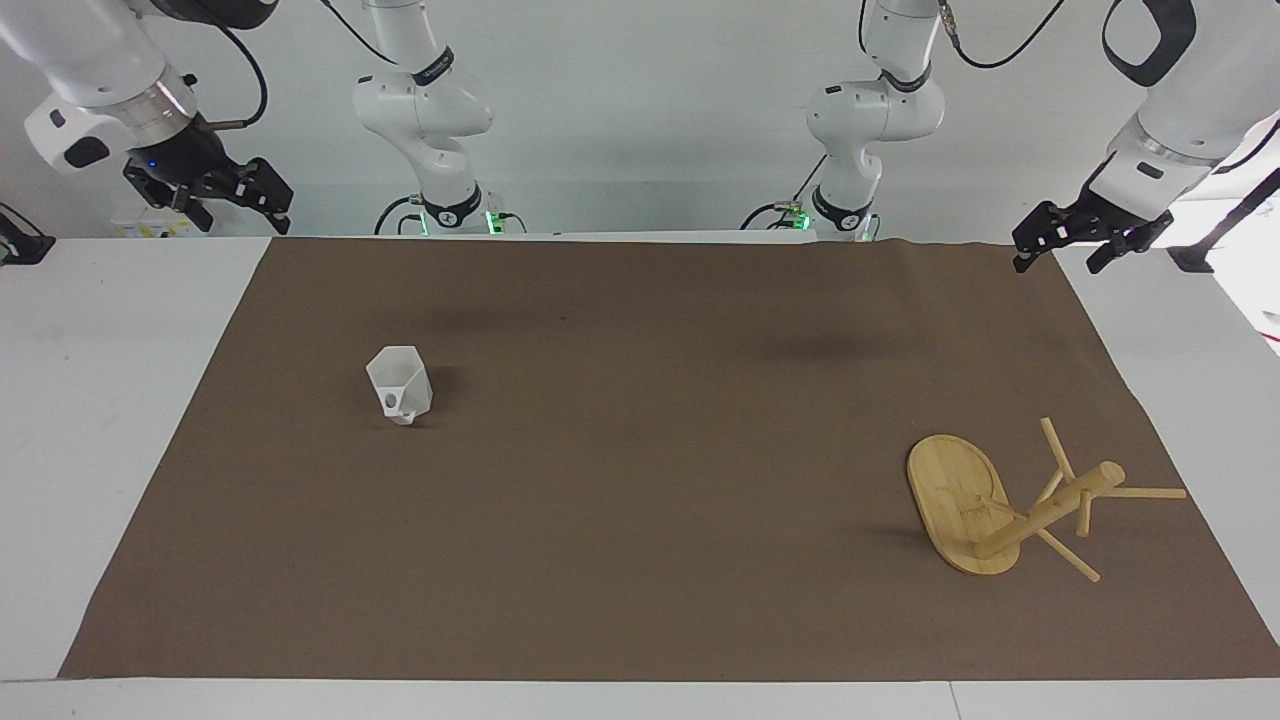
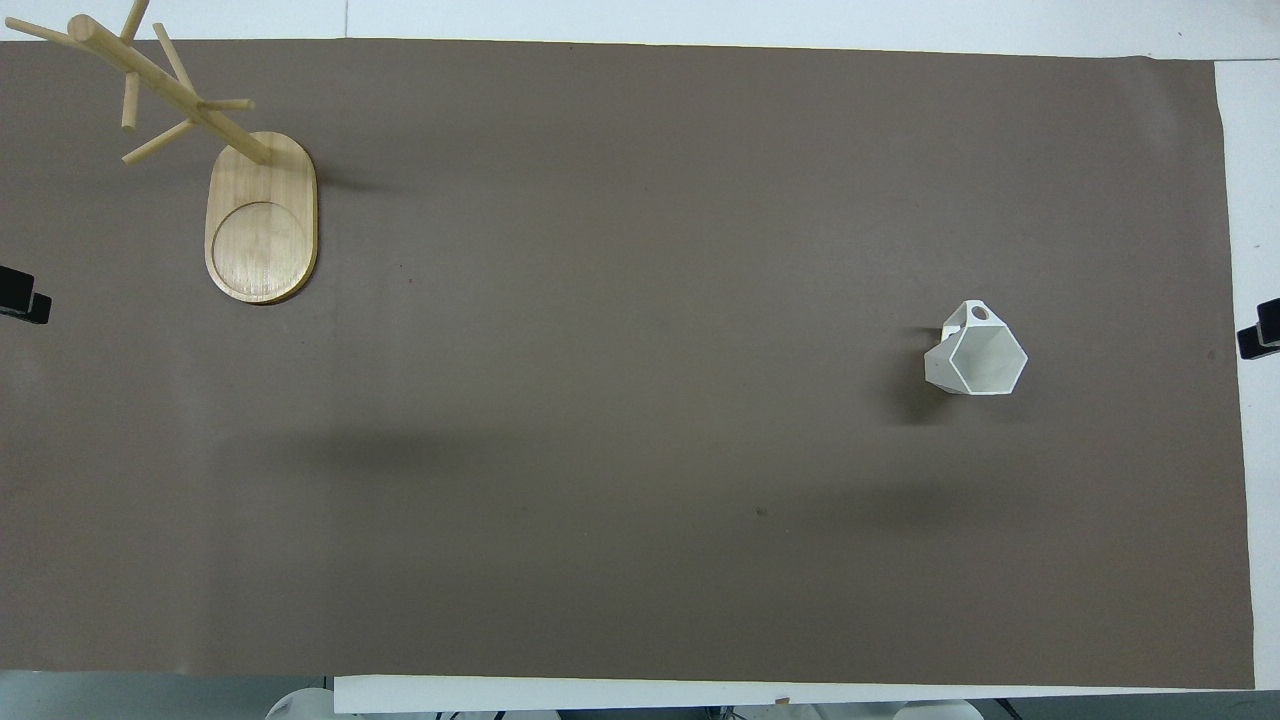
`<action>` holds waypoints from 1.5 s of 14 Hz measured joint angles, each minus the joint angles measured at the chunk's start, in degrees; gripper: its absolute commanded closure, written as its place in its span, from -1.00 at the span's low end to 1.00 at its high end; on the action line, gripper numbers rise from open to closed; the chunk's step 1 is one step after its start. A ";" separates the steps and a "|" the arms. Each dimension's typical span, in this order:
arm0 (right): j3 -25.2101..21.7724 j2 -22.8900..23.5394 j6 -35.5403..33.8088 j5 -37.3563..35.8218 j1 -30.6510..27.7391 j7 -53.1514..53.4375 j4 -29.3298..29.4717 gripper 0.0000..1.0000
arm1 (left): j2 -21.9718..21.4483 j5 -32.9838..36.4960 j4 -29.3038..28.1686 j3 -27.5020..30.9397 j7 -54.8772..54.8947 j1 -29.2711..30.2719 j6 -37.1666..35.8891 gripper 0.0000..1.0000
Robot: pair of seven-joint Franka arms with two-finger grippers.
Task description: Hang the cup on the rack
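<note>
Waiting at the robots' end of the table (image 1: 100,400), both arms are raised and hold nothing. The right gripper (image 1: 215,195) hangs above the table edge at the right arm's end, just off the brown mat (image 1: 640,560); its jaws are apart. The left gripper (image 1: 1085,235) hangs above the mat's corner at the left arm's end; its jaws stand apart and empty.

Next out from the robots, the cup (image 1: 400,385) stands upright on the mat toward the right arm's end. Its rim faces up, and its handle with the hole points away from the robots. Nothing touches it.

Farthest out, the rack (image 1: 1010,510) stands on its oval base toward the left arm's end, well apart from the cup. Its post is upright and all visible pegs are bare.

Status, as a judgement: no step of the task is done. Remaining steps:
1. Grasp the cup, probably with the right gripper, which is on the cup's side.
2. Carry it across the mat, possibly with a handover to the left gripper.
3. Thread the handle hole over a peg and release.
</note>
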 measured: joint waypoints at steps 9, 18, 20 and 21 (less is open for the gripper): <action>0.28 -0.11 0.54 1.08 0.26 -8.64 -0.17 -0.99 | 0.00 0.00 0.00 0.00 0.00 0.00 0.00 -1.00; -0.41 6.23 7.26 11.87 -11.53 -68.54 -2.39 -0.99 | 0.00 0.00 0.00 0.00 -0.01 0.00 -0.02 -1.00; -0.50 10.42 7.44 17.59 -15.68 -80.01 -2.50 -0.99 | 0.00 0.00 0.00 0.00 -0.01 0.00 -0.03 -1.00; -0.52 12.84 7.48 21.04 -17.79 -86.30 -2.61 -0.99 | 0.00 0.00 0.00 0.00 -0.01 0.00 -0.03 -1.00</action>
